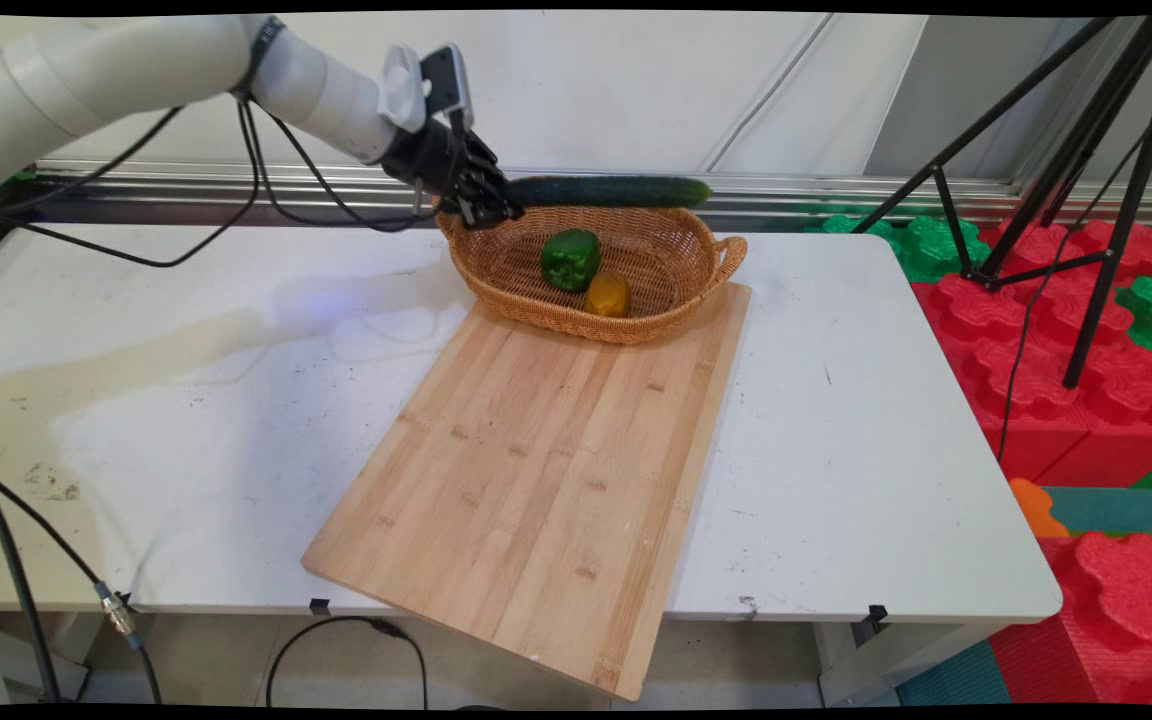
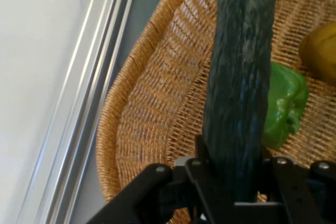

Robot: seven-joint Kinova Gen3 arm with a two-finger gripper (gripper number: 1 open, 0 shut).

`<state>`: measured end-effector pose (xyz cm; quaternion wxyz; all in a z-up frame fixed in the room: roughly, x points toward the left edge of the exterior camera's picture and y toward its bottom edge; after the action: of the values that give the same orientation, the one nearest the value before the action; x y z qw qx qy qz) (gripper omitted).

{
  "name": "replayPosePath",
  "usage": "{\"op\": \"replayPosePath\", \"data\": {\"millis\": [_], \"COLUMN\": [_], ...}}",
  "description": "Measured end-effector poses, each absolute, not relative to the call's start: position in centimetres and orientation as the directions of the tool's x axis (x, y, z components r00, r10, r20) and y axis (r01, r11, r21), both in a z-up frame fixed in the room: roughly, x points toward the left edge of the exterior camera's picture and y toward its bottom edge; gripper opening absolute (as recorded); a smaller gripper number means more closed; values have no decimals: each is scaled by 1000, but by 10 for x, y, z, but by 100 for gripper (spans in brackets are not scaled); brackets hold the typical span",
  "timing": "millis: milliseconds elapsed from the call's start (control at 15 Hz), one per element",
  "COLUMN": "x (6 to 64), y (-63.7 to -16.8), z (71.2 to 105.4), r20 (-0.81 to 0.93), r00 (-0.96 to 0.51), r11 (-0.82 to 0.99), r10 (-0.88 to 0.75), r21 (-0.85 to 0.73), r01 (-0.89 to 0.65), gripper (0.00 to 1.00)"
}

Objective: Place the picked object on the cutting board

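The cucumber [image 1: 608, 191] is pinched by one end in the gripper [image 1: 484, 208], held level over the basket [image 1: 688, 262]. Inside the basket lie a green pepper [image 1: 570, 258] and a yellow pepper [image 1: 607, 294]. Gripped so far from its middle, it could sag or slip out.

The main view looks down across the surface [image 1: 186, 400] toward the wall; the hand view sits close above the basket [image 2: 142, 129], which both share.
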<state>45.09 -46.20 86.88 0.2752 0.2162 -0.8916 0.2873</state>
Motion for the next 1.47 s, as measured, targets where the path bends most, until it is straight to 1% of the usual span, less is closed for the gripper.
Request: {"op": "replayPosePath", "data": {"millis": [467,933,1200,1467], "x": [472,493,496,495], "y": [-439,-394,-371,-342], "z": [897,924,927,922], "r20": [682,744,744,730], "r00": [-686,-585,-567,-558], "r11": [728,734,755,776], "r10": [-255,-322,-352,-395], "r21": [-331,-194,-132,-60], "r01": [-600,-651,-642,-628], "gripper": [0,0,0,0]}}
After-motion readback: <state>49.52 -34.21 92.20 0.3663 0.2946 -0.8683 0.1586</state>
